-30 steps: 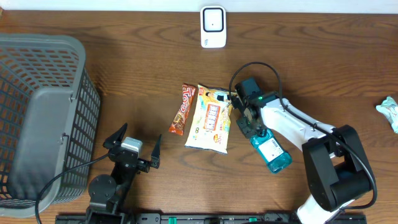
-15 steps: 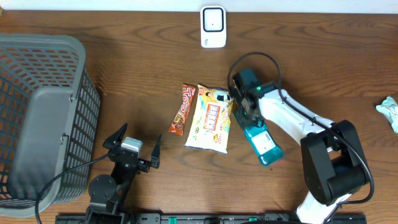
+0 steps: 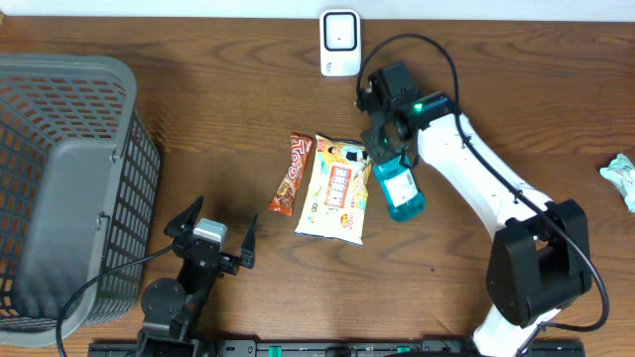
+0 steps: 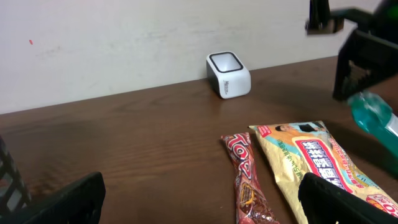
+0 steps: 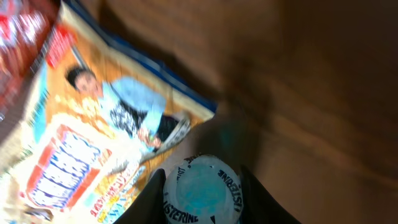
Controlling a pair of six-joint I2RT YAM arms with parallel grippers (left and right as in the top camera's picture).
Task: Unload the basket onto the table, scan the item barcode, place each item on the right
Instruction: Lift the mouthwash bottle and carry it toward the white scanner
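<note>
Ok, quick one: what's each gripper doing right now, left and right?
Left gripper: open, holding nothing.
Right gripper: closed on the teal mouthwash bottle, near its cap end.

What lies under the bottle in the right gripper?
Beneath the bottle: brown table and a corner of the yellow snack bag. The bottle itself hides the spot directly below.

Dark wood table (image 3: 198, 99) — white barcode scanner (image 3: 339, 43) at far edge, grey mesh basket (image 3: 144, 169) at left end. Mid-table: red snack bar (image 3: 293, 175) just beside yellow snack packet (image 3: 337, 188). Crumpled pale wrapper (image 3: 621, 178) at right edge.
</note>
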